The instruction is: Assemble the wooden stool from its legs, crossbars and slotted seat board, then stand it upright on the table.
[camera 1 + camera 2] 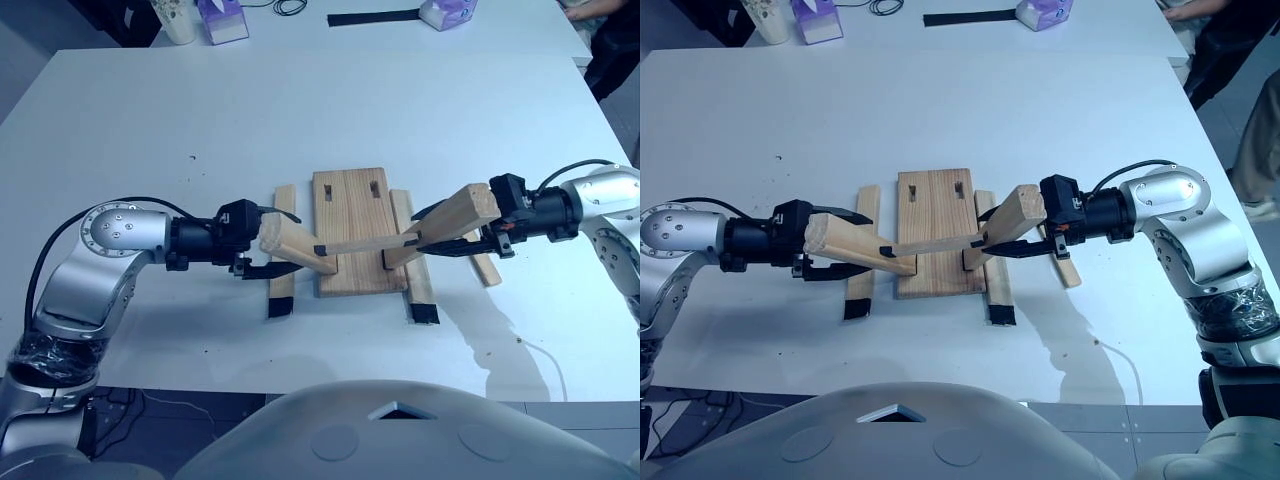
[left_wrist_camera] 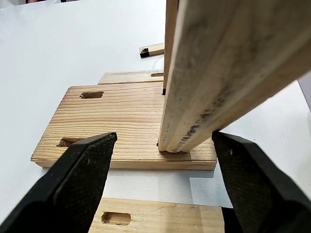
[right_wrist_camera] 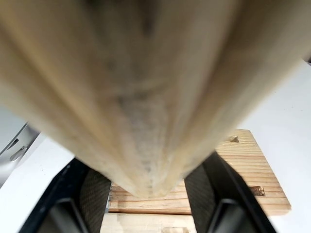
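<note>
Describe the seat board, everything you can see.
The seat board is a pale rectangular slab of grained wood, lying flat in the middle of the table. Two small rectangular slots show near its far end. Its near end is partly hidden by the raised left leg, right leg and the crossbar between them. The left leg's lower end appears to rest on its near left corner. A wooden strip lies beside each long edge, left and right.

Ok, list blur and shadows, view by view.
Right wrist view: the leg in the right tool crowds the lens, blurred, hiding much of the seat board. Left wrist view: seat board crisp, faint shadow on the table along its edge.
</note>
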Controlling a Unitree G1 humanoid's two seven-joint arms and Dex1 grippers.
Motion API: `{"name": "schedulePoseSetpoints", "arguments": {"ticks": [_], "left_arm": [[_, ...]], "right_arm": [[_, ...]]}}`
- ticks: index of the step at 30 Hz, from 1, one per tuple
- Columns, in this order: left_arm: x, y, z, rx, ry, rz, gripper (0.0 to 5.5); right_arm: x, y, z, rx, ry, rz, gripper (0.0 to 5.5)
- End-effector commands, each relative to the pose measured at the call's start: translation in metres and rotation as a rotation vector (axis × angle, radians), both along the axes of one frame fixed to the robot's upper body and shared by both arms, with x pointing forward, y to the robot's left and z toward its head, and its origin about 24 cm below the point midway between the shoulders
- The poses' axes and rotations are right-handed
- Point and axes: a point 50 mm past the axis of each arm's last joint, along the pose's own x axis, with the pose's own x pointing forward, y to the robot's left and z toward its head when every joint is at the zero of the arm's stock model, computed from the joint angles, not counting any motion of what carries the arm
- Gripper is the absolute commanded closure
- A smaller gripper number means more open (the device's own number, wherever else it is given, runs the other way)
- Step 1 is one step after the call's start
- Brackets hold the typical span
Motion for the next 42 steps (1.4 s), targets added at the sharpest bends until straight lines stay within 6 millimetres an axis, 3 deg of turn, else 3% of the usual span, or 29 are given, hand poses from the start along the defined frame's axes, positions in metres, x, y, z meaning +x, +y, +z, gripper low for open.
{"name": "schedulePoseSetpoints", "arguments": {"ticks": [1, 19, 25, 29, 32, 37, 42], "left_arm": [[0.003, -0.009, 0.002, -0.039, -0.019, 0.004, 1.86], [0.01, -0.002, -0.004, -0.019, 0.01, 0.047, 1.86], [0.011, -0.006, -0.001, -0.021, -0.001, 0.028, 1.86], [0.013, -0.01, 0.001, -0.038, -0.019, 0.029, 1.86], [0.022, -0.01, 0.009, -0.077, -0.036, 0.063, 1.86], [0.052, -0.014, 0.04, -0.279, 0.009, 0.137, 1.86], [0.062, -0.036, 0.06, -0.337, 0.059, 0.009, 2.67]], "right_arm": [[-0.019, -0.001, -0.033, -0.158, 0.14, 0.072, 3.49], [-0.029, -0.009, -0.041, -0.223, 0.122, 0.117, 3.49], [-0.021, 0.003, -0.037, -0.191, 0.099, 0.108, 3.49], [-0.013, 0.002, -0.04, -0.257, 0.079, 0.1, 3.49], [-0.01, 0.001, -0.038, -0.247, 0.088, 0.088, 3.49], [-0.011, -0.002, -0.039, -0.251, 0.098, 0.087, 3.49], [-0.01, 0.001, -0.041, -0.248, 0.102, 0.09, 3.49]]}}
